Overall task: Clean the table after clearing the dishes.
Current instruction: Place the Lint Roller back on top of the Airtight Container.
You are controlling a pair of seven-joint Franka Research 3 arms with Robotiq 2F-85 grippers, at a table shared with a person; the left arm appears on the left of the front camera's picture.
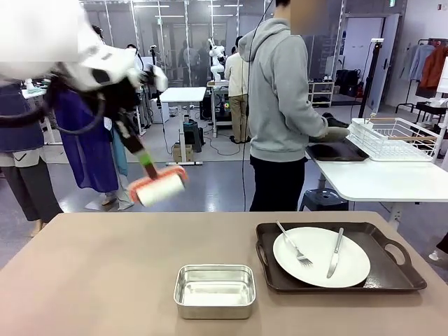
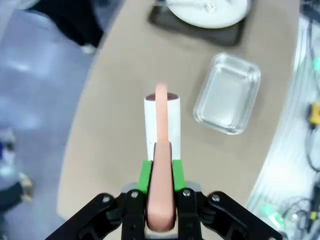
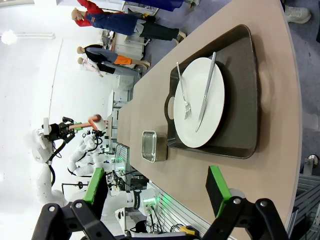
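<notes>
Roller up in the air! The left gripper (image 1: 145,158) is raised high over the far left corner of the table (image 1: 105,273), jaws clamped tight on the salmon-pink handle of a lint roller (image 1: 158,187), whose white roll tilts down toward the tabletop without touching it. From the left wrist view it is the same story: the left gripper (image 2: 161,172) has its green pads squeezed either side of that handle, with the lint roller (image 2: 162,117) hanging well above the beige surface.

Over to the right side of the table, and a dark tray (image 1: 381,238) sits there with a round white plate (image 1: 320,259) on it. A fork (image 1: 294,246) lies on the left half of the plate, a knife (image 1: 336,253) on the right. Just left of the tray, near the middle front, is a small steel pan (image 1: 214,290), standing apart from it.

The right gripper (image 3: 156,172) is spread wide with nothing between its fingers, well above the table and looking down at the tray (image 3: 245,100), plate (image 3: 197,117) and pan (image 3: 149,146).

Across the table a person (image 1: 280,98) in a grey hoodie is turned to a smaller white table (image 1: 378,180), hands at a second tray (image 1: 336,152) resting on it beside a wire dish rack (image 1: 395,136).
</notes>
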